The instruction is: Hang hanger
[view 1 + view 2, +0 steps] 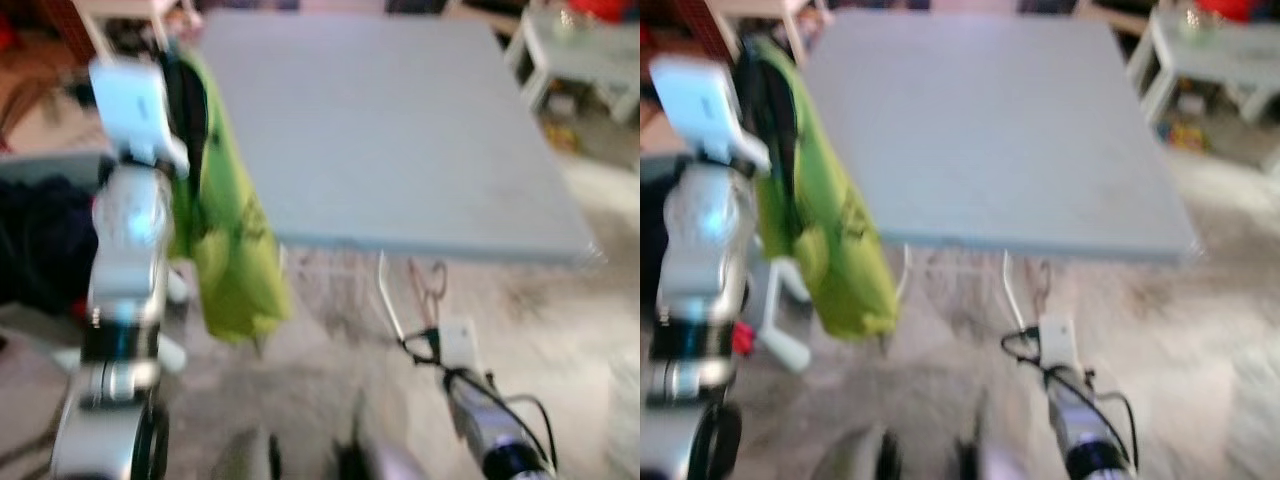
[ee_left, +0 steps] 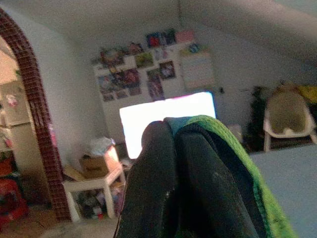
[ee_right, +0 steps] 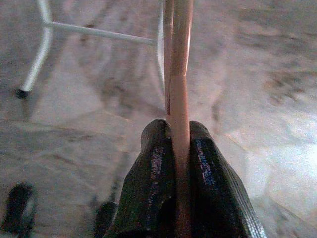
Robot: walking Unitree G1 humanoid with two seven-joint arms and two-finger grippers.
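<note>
Because the head views are smeared with motion blur, the broad layout is easier to read than the details: a large grey table [image 1: 400, 130] fills the middle, its thin white legs [image 3: 42, 49] standing on a mottled stone floor [image 1: 560, 340], with a small white side table [image 1: 1200, 60] off at the far right. Along the grey table's left edge a bright green garment [image 1: 225, 240] hangs down from the raised left gripper [image 2: 183, 163], whose 2 black fingers are pressed together on the cloth near its top. Low and nearer the robot, the right gripper [image 3: 179, 148] has its 2 fingers clamped on a slim pinkish hanger [image 3: 179, 69], which stands up from the grip towards the table's front edge. The biggest risk, as I judge it, is the garment: it dangles just beside the table's edge and could snag there or drag on the floor, tugging the cloth out of the pinch. Next, the hanger is gripped on a thin bar and could twist or slide between the fingers if it knocks the table edge or a leg. Smallest, but real, is aim: with the picture this blurred, feeding the hanger into the garment, or onto any rail, would be easy to misjudge.
</note>
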